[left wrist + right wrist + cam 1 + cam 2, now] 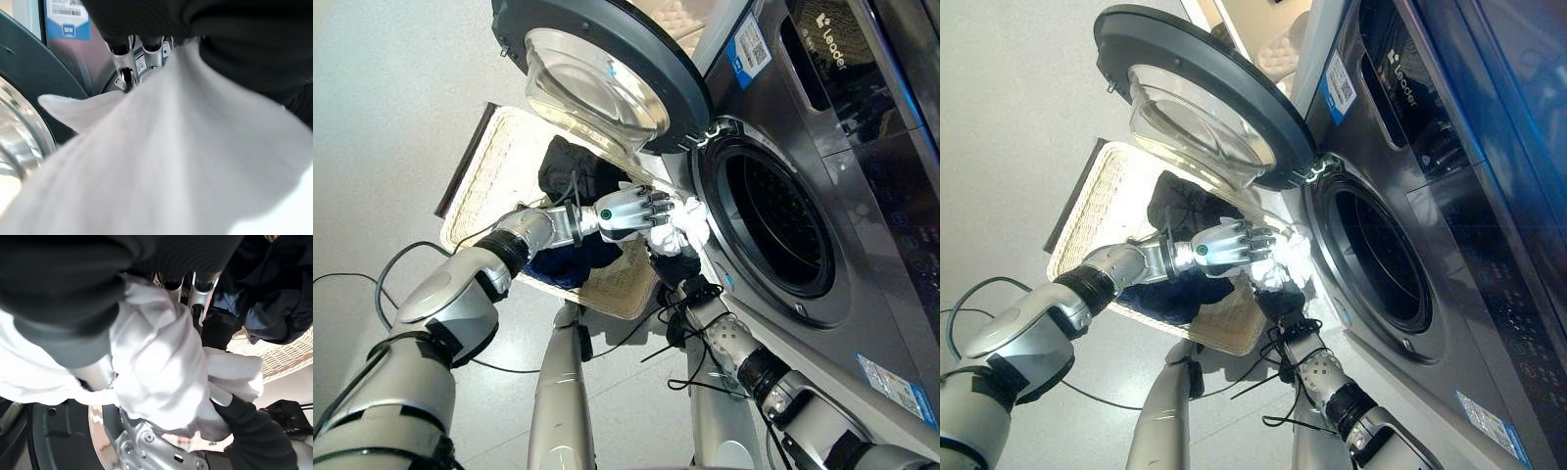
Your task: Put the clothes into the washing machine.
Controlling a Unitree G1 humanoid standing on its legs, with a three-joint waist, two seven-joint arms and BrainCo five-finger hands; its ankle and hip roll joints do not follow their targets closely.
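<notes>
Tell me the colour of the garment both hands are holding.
White garment, clearest in the right wrist view.

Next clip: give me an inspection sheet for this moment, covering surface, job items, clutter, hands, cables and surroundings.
Surface: pale floor.
Job items: white cloth bunched before the open drum of the grey front-loading washing machine; dark clothes in the wicker basket.
Clutter: nothing seen.
Hands: left hand and right hand both curled on the white cloth.
Cables: black cables on the floor and along the arms.
Surroundings: round glass door swung open above the basket.
</notes>
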